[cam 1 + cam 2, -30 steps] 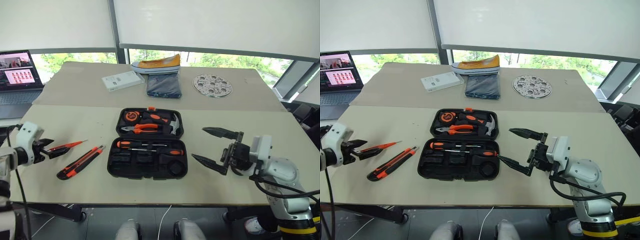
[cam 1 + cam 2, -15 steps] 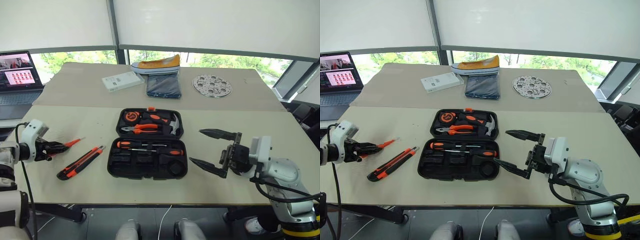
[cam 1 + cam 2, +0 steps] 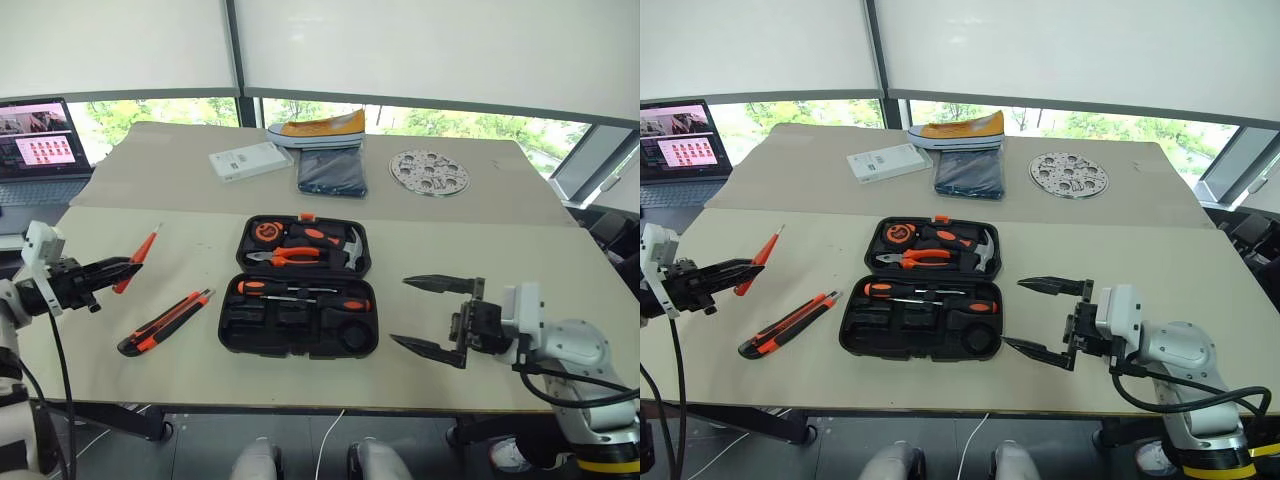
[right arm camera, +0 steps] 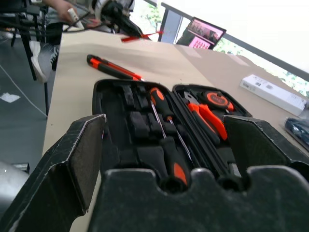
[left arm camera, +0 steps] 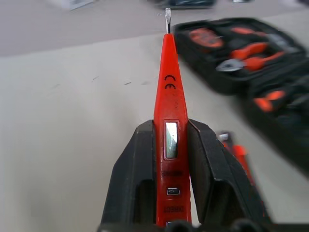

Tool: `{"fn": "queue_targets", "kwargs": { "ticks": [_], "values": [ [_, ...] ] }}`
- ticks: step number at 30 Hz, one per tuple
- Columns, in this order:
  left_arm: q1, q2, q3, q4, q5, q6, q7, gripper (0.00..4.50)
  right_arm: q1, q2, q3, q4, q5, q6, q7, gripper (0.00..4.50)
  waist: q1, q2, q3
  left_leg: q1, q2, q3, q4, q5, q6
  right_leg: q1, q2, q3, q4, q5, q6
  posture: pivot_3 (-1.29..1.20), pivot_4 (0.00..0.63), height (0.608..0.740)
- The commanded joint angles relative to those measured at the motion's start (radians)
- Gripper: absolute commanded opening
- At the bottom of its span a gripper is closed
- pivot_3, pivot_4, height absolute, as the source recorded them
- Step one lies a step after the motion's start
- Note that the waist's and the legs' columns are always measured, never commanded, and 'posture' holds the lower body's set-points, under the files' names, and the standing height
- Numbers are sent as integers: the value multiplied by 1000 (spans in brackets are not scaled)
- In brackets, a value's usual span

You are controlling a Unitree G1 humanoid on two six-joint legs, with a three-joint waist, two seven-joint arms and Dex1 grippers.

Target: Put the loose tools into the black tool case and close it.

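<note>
Since the earlier frames, the left tool [image 3: 118,268] had closed on the slim orange screwdriver [image 3: 134,257] and lifted it off the surface [image 3: 180,380], tip now angled up and away, whereas a second before it lay flat by the open tool. Its two fingers [image 5: 133,180] were clamped on the handle end, with the shaft running straight out between them toward the back of the table. That case lay open well to the right of the held tester, in the middle of the surface, its two halves one behind the other, so the coming move looked like a carry rightward with the screwdriver's long axis turned to run left to right, matching the slots. Two black-and-orange screwdrivers [image 3: 300,294] already sat in the near half, lying left to right; pliers [image 3: 285,256], hammer [image 3: 345,248] and tape measure [image 3: 264,232] filled the far half. The knife [image 3: 165,322] lay loose on the surface between the left tool and the case, slanted, and could be brushed if the carry went low. The right tool [image 3: 436,316] hung just right of the case with its fingers wide apart and nothing in them, nearer the case than the left. Farther back lay a laptop [image 3: 40,150], a white box [image 3: 250,160], a folded cloth [image 3: 331,172] under a shoe [image 3: 318,127], and a perforated disc [image 3: 428,172], all clear of the path
</note>
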Motion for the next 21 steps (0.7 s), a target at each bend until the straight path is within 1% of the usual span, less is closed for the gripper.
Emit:
{"fn": "queue_targets", "kwargs": {
  "ticks": [1,3,5,8,12,17,19,21],
  "values": [
    [37,-7,-83,-321,-44,55,-67,450,12,-31,-56,1,17,-25,25,4500,3,0,0,0,0,0,0,0,0,0,0,0,0,0,0,0,150,740],
    [32,-30,-132,-436,-40,77,-46,450,26,-41,-58,2,13,-26,36,4500,9,0,0,1,0,0,0,0,0,0,1,0,0,0,0,0,150,740],
    [13,-68,-218,-535,2,104,-5,450,36,-49,-58,-2,12,-13,36,4500,11,0,0,1,0,0,0,0,0,1,1,1,0,0,0,0,150,740],
    [-8,-99,-312,-628,61,132,48,450,51,-57,-54,-20,15,5,33,4500,12,1,0,1,-1,0,1,0,0,1,1,2,0,0,1,0,150,740],
    [-34,-74,-450,-740,145,206,49,450,76,-55,-51,-51,13,18,11,4500,3,0,0,1,0,0,1,0,0,0,3,3,0,0,1,0,150,740],
    [-94,-106,-558,-689,267,117,82,450,114,-52,-54,-87,10,20,-14,4500,6,1,0,1,0,-1,1,0,0,1,3,3,0,0,2,0,150,740],
    [-117,-120,-587,-660,306,86,94,450,132,-52,-57,-100,11,20,-21,4500,11,1,0,1,0,-1,2,0,0,1,3,3,0,-3,7,0,150,740],
    [-140,-135,-603,-637,330,69,107,450,145,-53,-62,-112,12,22,-30,4500,12,1,0,1,0,-1,2,0,0,1,3,3,0,-3,7,0,150,740]
  ]
}}
